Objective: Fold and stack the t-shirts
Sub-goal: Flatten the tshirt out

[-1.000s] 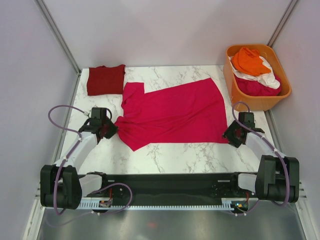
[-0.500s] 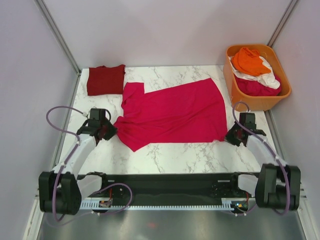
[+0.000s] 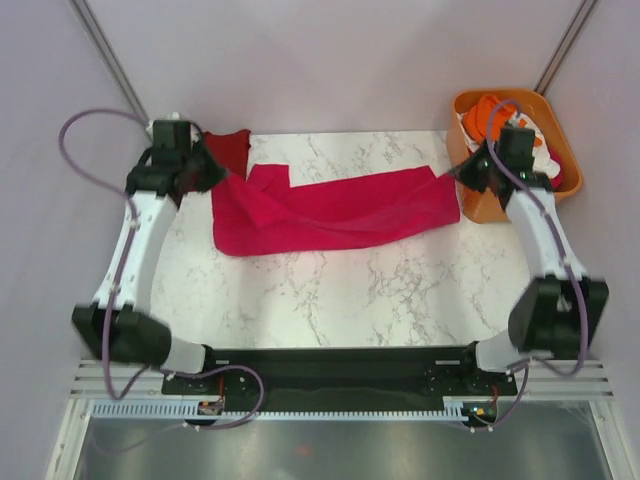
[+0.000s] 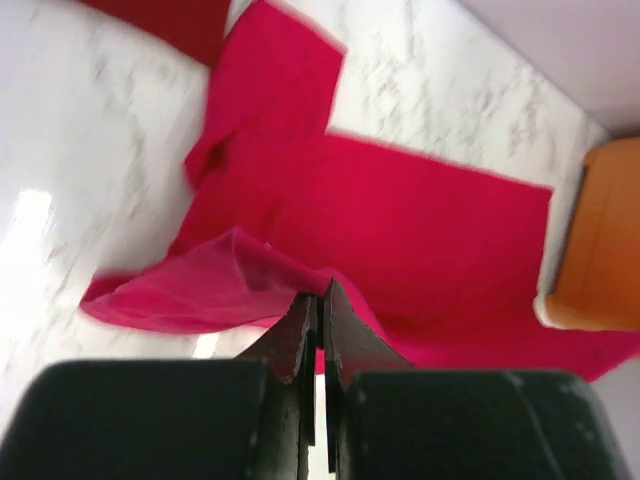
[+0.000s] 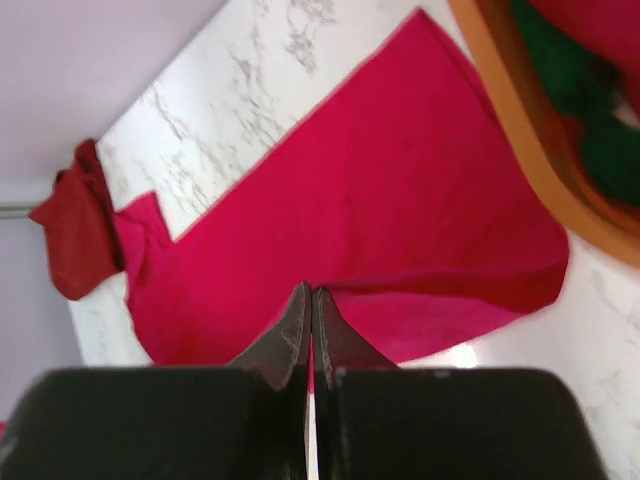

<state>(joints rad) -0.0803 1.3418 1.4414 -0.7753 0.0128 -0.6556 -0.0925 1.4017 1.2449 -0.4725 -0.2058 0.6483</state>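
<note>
The bright magenta t-shirt [image 3: 330, 210] lies across the back of the marble table, its near half raised and folded toward the far edge. My left gripper [image 3: 213, 178] is shut on its left corner, the cloth [image 4: 400, 220] pinched at the tips [image 4: 320, 292]. At the other end, my right gripper [image 3: 466, 176] is shut on the right corner, with fabric [image 5: 350, 200] caught between the tips [image 5: 311, 290]. The folded maroon t-shirt [image 3: 232, 150] sits at the back left, partly behind the left arm. An orange t-shirt [image 3: 482, 112] shows in the tub.
The orange plastic tub [image 3: 478, 205] stands at the back right, touching the shirt's right end, and its rim [image 5: 510, 120] is close to the right gripper. Walls close in at the back and sides. Bare marble [image 3: 340, 290] stretches between the shirt and the arm bases.
The right gripper shut on the shirt's right corner. Both arms then swung from the near side to the back, carrying the shirt's near edge up and over toward the far edge.
</note>
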